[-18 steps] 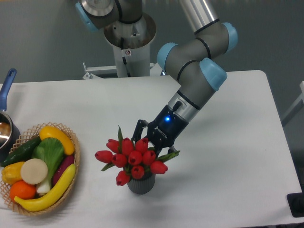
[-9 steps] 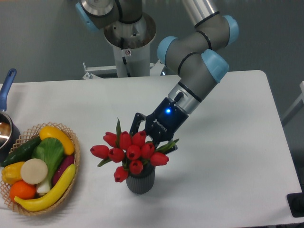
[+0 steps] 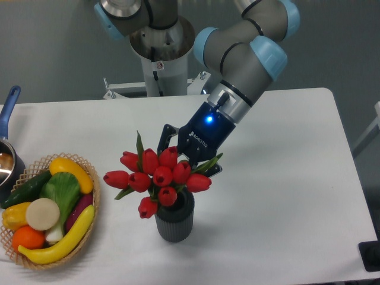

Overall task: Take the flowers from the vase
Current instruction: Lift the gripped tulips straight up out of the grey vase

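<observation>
The flowers (image 3: 155, 177) sit bunched above the mouth of the vase (image 3: 174, 219), red buds fanned out to the left with green leaves poking up and to the right, stems running down into it. The vase stands upright on the white bench (image 3: 285, 196), near the front edge and about midway across. The claw (image 3: 181, 159) is pressed in behind the blooms from the far right, its fingers pinching the bunch. Well off to the left rests a wicker basket (image 3: 89, 205) of produce, with a blue-handled pot (image 3: 8, 133) beyond it.
</observation>
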{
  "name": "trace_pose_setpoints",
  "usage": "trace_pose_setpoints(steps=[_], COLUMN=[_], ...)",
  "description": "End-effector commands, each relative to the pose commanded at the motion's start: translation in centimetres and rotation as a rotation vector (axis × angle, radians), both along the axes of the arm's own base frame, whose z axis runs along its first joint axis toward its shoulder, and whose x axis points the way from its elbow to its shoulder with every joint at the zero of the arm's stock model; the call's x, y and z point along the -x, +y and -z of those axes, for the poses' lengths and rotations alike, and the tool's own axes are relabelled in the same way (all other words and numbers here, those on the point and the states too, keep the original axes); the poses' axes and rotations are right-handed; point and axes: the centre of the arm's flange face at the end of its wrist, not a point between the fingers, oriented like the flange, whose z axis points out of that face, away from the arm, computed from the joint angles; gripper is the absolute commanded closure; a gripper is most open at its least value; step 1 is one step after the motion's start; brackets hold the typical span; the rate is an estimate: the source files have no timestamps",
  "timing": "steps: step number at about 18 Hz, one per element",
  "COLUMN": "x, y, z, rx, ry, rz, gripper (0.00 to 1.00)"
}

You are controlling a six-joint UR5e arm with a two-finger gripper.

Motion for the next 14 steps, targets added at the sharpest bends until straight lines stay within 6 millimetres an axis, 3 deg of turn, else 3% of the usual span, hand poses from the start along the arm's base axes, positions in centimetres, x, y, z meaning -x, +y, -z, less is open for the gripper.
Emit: trace_pose_setpoints(steps=[4, 9, 14], x=[0.2, -0.2, -0.5], y=[0.2, 0.0, -0.5], z=[-1.1, -5.1, -7.7], rx=[-0.012, -0.026, -0.036], ry=[-0.004, -0.051, -0.064], rz=[-0.005, -0.052, -0.081], gripper=[0.56, 0.57, 0.57])
